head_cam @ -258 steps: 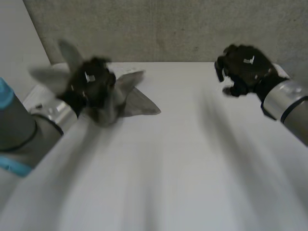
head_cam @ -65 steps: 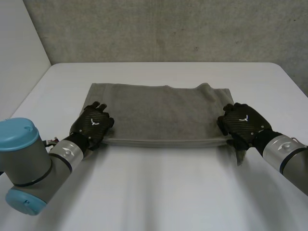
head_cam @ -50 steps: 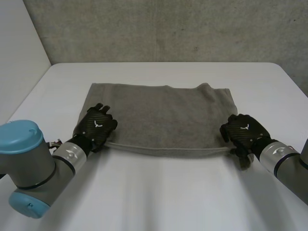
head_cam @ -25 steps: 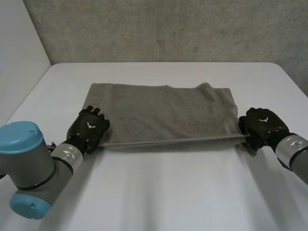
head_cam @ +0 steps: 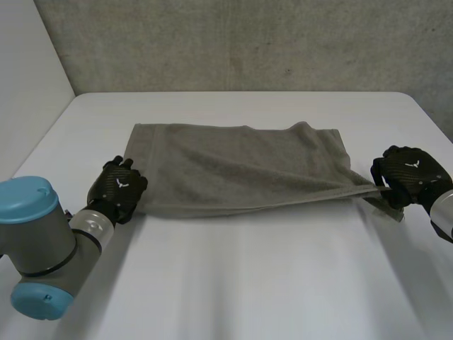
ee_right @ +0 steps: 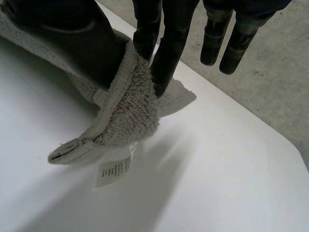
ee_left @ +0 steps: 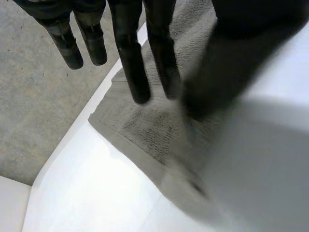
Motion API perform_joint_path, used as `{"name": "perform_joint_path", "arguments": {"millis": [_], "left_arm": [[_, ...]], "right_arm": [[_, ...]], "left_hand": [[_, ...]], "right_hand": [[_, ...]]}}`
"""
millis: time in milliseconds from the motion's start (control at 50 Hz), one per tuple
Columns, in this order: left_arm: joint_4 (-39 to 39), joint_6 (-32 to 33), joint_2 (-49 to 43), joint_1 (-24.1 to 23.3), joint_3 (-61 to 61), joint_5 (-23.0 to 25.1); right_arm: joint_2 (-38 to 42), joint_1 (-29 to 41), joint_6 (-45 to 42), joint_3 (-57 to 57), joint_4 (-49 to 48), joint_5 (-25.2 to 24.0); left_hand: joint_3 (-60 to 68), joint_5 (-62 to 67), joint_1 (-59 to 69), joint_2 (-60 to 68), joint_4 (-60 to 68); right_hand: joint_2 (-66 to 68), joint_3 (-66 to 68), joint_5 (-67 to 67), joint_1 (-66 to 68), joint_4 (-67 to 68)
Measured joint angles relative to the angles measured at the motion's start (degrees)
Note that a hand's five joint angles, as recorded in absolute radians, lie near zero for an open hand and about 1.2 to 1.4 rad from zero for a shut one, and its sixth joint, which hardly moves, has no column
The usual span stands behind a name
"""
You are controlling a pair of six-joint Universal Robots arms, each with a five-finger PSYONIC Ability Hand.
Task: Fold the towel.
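Towel (head_cam: 241, 166), soft, limp and light terry, lies spread on the counter (head_cam: 248, 283); corners are its best holds. The right hand (head_cam: 409, 173) has its fingers (ee_right: 166, 58) and thumb pinching the near right corner. The left hand (head_cam: 119, 188) seems clamped on the near left corner.

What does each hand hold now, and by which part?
The right hand pinches the towel by its near right corner, beside the label. The left hand is at the near left corner; its hold cannot be told.
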Motion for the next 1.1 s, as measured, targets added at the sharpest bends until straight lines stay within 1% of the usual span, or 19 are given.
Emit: {"name": "perform_joint_path", "arguments": {"millis": [20, 60, 220, 320, 380, 540, 600, 700, 780, 920, 960, 1020, 1100], "left_arm": [[-0.1, 0.0, 0.0, 0.1, 0.0, 0.2], [-0.4, 0.0, 0.2, 0.2, -0.1, 0.7], [-5.7, -0.1, 3.7, 0.8, -0.4, 5.2], [-9.4, -0.5, 10.3, 3.4, -1.1, 8.3], [-10.4, -1.3, 13.9, 4.5, -1.2, 9.1], [-14.1, -6.4, 24.3, 6.6, -1.2, 10.5], [-17.3, -8.4, 28.7, 7.4, -1.5, 12.1], [-21.9, -9.4, 33.3, 9.1, -2.2, 15.3], [-26.2, -9.6, 36.0, 11.4, -2.6, 18.3], [-30.5, -9.6, 37.2, 15.1, -2.3, 21.5], [-31.4, -9.5, 37.0, 16.7, -1.9, 22.3], [-31.7, -9.5, 36.1, 18.1, -1.2, 22.9], [-31.5, -9.6, 31.2, 19.6, 1.1, 23.5]], "right_arm": [[-0.1, -0.1, -0.1, 0.0, 0.4, -0.3], [-0.2, -0.2, -0.2, 0.0, 1.3, -0.9], [-2.0, -1.6, -2.1, -0.6, 7.6, -4.7], [-5.2, -3.4, -5.5, -1.4, 12.2, -7.7], [-6.5, -4.1, -6.8, -2.0, 14.3, -8.6], [-10.6, -5.2, -10.0, -3.1, 20.6, -11.0], [-12.5, -6.0, -12.9, -3.0, 23.6, -12.6], [-15.3, -7.8, -19.4, -2.8, 30.5, -15.1], [-17.4, -10.1, -27.4, -2.8, 39.5, -17.1], [-18.6, -13.2, -38.5, -3.7, 51.8, -20.0], [-18.4, -14.2, -41.8, -4.4, 55.2, -21.6], [-17.3, -15.0, -43.9, -5.6, 57.0, -23.2], [-12.5, -15.1, -43.9, -9.0, 56.6, -24.6]], "left_hand": [[0.0, 5.7, 4.6, 5.7, 0.0], [0.0, 8.2, 5.1, 8.8, 0.0], [0.0, 8.2, 5.1, 9.0, 0.0], [0.0, 8.3, 5.1, 9.1, 0.0], [0.0, 8.2, 5.1, 9.1, 0.0], [0.0, 8.3, 5.1, 9.1, 0.0], [0.0, 8.2, 5.1, 9.1, 0.0], [0.0, 8.3, 5.1, 9.2, 0.0], [0.0, 8.3, 5.1, 9.2, 0.0], [0.0, 8.3, 5.1, 9.2, 0.0], [0.0, 8.3, 5.1, 9.2, 0.0], [0.0, 8.3, 5.1, 9.2, 0.0], [0.0, 8.3, 5.1, 9.2, 0.0]], "right_hand": [[0.0, 0.0, 0.0, 0.0, 0.0], [0.0, 0.0, 0.0, 0.0, 0.0], [0.0, 0.0, 0.1, 0.0, 0.0], [0.0, 0.0, 0.1, 0.0, 0.0], [0.0, 0.0, 0.1, 0.0, 0.0], [0.0, 0.0, 0.1, 0.0, 0.0], [0.0, 0.0, 0.1, 0.0, 0.0], [0.0, 0.0, 0.1, 0.0, 0.0], [0.0, 0.0, 0.1, 0.0, 0.0], [0.0, 0.0, 0.1, 0.0, 0.0], [0.0, 0.0, 0.1, 0.0, 0.0], [0.0, 0.0, 0.1, 0.0, 0.0], [0.0, 0.0, 0.1, 0.0, 0.0]]}}
